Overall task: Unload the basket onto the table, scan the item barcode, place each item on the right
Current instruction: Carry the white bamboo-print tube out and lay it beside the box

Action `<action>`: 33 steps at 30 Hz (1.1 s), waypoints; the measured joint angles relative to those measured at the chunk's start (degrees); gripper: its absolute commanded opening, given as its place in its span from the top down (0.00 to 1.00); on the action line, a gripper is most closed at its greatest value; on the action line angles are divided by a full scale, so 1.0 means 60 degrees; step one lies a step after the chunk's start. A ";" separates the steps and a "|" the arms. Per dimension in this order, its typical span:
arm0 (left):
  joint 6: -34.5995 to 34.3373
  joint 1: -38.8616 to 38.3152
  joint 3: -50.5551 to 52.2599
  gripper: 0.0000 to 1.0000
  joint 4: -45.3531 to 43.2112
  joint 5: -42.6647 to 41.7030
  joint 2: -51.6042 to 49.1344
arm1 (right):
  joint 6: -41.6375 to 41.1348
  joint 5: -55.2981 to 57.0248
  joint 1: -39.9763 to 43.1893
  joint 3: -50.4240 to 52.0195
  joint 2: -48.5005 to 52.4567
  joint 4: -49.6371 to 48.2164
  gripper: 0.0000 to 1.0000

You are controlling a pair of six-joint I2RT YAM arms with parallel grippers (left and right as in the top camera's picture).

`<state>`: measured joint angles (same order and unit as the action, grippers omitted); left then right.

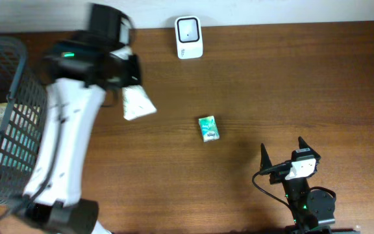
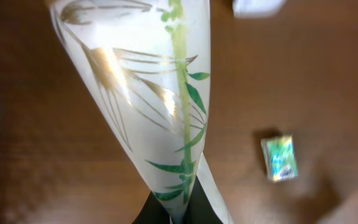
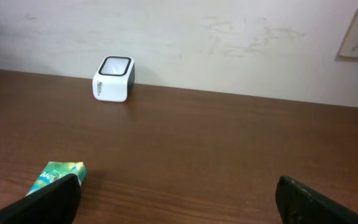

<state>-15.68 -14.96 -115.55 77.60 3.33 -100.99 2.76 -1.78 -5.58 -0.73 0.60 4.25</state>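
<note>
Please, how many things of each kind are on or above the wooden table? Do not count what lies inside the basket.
barcode scanner: 1
white packet with green leaves: 1
small green box: 1
grey basket: 1
Total: 4

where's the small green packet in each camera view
Overhead: green packet near centre, right of the white pouch.
Left wrist: right of centre, beside the pouch.
Right wrist: bottom left corner.
Shared landmark: white scanner, above the packet overhead, behind it in right wrist.
</note>
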 measured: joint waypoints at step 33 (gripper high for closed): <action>-0.0280 0.0849 -0.1650 0.13 -0.0488 0.0525 -0.0816 | 0.0000 0.0000 0.0000 0.0000 -0.0004 0.0004 0.02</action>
<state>-17.37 -9.87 -125.45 74.67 6.48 -105.89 2.76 -1.78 -5.58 -0.73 0.58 4.27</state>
